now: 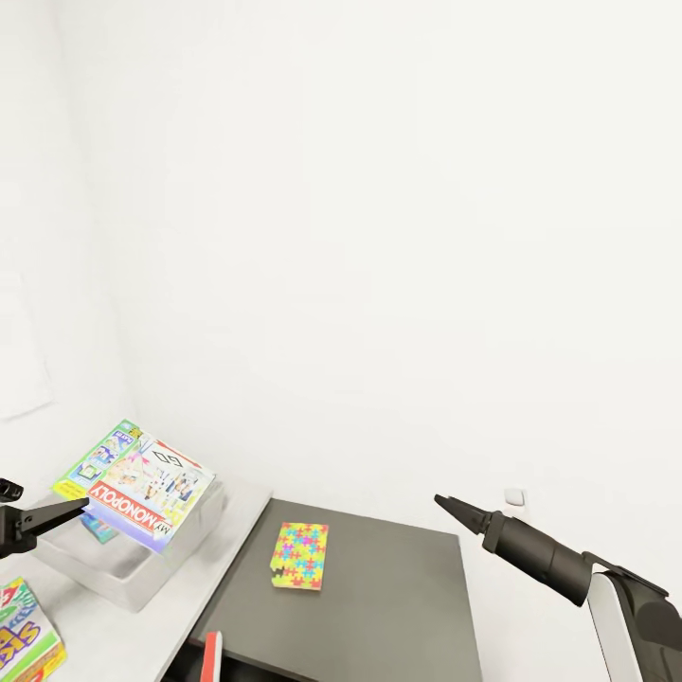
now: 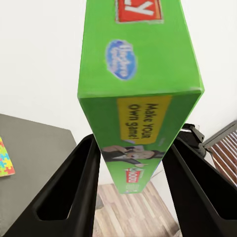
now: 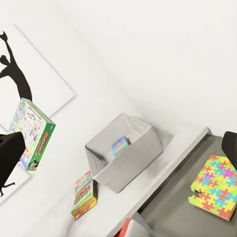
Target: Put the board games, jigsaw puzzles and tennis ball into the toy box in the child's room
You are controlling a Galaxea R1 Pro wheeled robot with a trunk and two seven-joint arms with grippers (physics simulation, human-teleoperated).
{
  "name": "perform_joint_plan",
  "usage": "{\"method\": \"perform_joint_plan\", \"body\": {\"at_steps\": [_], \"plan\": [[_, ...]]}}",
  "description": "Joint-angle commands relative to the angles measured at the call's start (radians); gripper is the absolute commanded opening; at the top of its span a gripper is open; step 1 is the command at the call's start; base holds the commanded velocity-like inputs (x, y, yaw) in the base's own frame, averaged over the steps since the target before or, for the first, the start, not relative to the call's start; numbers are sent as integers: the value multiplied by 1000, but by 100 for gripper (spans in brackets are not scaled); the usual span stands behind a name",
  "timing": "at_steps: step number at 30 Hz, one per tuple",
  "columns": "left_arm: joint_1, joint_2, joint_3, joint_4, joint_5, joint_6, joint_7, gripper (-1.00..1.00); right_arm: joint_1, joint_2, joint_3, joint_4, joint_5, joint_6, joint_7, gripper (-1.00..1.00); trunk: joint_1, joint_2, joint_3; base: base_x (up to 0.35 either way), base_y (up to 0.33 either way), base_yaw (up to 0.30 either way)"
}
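My left gripper [image 1: 43, 516] [image 2: 133, 148] is shut on the green-white board game [image 1: 142, 478] [image 2: 140, 74] with the red band. It holds the game tilted in the air above the light grey toy box [image 1: 133, 578] [image 3: 128, 168]. A blue board game [image 3: 120, 145] lies inside the box. The orange-yellow board game [image 1: 24, 644] [image 3: 84, 195] lies on the pale table [image 1: 142, 635] beside the box. One jigsaw puzzle [image 1: 300, 555] [image 3: 217, 185] rests on the dark cabinet top [image 1: 398, 606]. My right gripper [image 1: 455, 507] hovers open over the cabinet's right side. The tennis ball and bed are out of view.
White walls close in behind and to the left of the table. A black-and-white silhouette picture [image 3: 34, 74] hangs on the left wall. A small red object [image 1: 213, 658] shows at the desk's front edge. A white socket [image 1: 514, 496] sits on the wall by the cabinet.
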Motion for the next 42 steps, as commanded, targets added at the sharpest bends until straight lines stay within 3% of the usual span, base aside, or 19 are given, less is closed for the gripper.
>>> {"method": "perform_joint_plan", "body": {"at_steps": [1,33,40,42], "plan": [[0,0,0,0,0,10,-4,-100,0,0,-1,0,-1,5,2,100,0,-1,0,20,41,0],[0,-1,-1,6,-10,14,-4,-100,0,0,0,1,-1,5,2,100,0,-1,0,23,21,0],[-47,9,-1,20,-13,48,-4,-100,0,4,2,1,0,5,-2,100,0,-1,0,0,0,0],[-70,10,0,31,-13,80,55,-100,0,5,2,1,1,5,-3,100,0,-1,0,0,0,0]]}}
